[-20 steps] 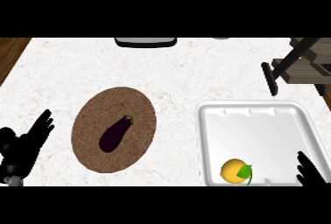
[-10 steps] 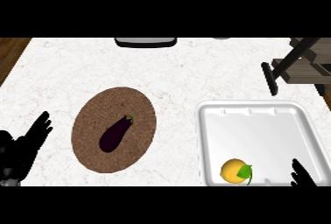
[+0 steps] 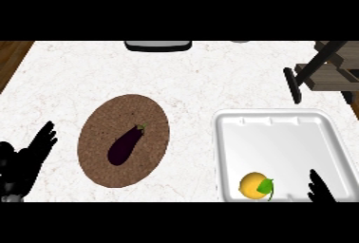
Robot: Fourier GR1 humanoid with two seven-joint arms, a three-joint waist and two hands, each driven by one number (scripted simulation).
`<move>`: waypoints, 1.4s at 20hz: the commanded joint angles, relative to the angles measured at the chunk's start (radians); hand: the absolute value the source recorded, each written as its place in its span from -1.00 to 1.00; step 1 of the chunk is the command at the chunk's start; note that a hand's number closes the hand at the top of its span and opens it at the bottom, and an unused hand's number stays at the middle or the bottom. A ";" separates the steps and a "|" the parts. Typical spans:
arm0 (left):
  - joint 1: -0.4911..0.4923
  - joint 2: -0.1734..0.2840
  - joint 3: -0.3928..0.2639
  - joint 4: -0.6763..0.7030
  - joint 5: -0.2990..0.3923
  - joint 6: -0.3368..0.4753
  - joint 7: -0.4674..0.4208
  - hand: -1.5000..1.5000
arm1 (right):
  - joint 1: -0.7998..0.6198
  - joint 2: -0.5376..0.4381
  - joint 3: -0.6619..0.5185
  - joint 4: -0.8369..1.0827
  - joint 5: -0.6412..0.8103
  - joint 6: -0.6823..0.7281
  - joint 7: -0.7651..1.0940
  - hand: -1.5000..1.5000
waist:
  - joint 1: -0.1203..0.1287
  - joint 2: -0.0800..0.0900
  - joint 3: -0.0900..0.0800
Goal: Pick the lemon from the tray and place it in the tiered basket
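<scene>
Currently the lemon (image 3: pixel 255 185) is approached in the tray's (image 3: pixel 231 142) near corner by the right hand (image 3: pixel 321 187), fingers straight, holding nothing; closing round it comes next.

A dark purple eggplant (image 3: pixel 126 145) with a small green stem lies slanted on an oval brown woven mat (image 3: pixel 123 140), stem end pointing up and to the right, roughly at the mat's middle. The mat rests on a white marbled stone counter (image 3: pixel 175 76), left of centre. At the counter's far edge a dark grey rounded object with a pale face (image 3: pixel 158 45) is cut off by the view; it may be an appliance or a vessel. A strip of brown wooden floor (image 3: pixel 11 57) shows past the counter's upper-left corner.
</scene>
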 commanded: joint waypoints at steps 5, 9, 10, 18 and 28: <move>0.004 -0.016 0.048 -0.038 -0.028 -0.045 0.028 0.00 | -0.076 0.053 -0.058 0.089 0.013 0.046 -0.032 -1.00 | 0.002 0.000 0.000; 0.008 -0.072 0.014 0.015 -0.096 -0.010 -0.037 0.00 | -0.187 0.110 -0.050 0.222 0.052 0.019 -0.058 -1.00 | 0.004 0.001 0.000; 0.002 -0.056 0.052 -0.019 -0.052 -0.036 0.018 0.00 | -0.076 0.145 0.025 0.149 0.115 -0.016 -0.067 -1.00 | 0.001 0.000 0.000; 0.010 -0.066 0.066 0.004 -0.100 -0.049 -0.006 0.00 | -0.220 0.115 -0.095 0.229 0.045 0.061 -0.030 -1.00 | 0.004 0.000 0.000; -0.031 -0.066 0.085 -0.019 -0.088 -0.056 0.046 0.00 | -0.242 0.212 0.040 0.381 0.180 0.009 -0.213 1.00 | 0.009 0.000 0.001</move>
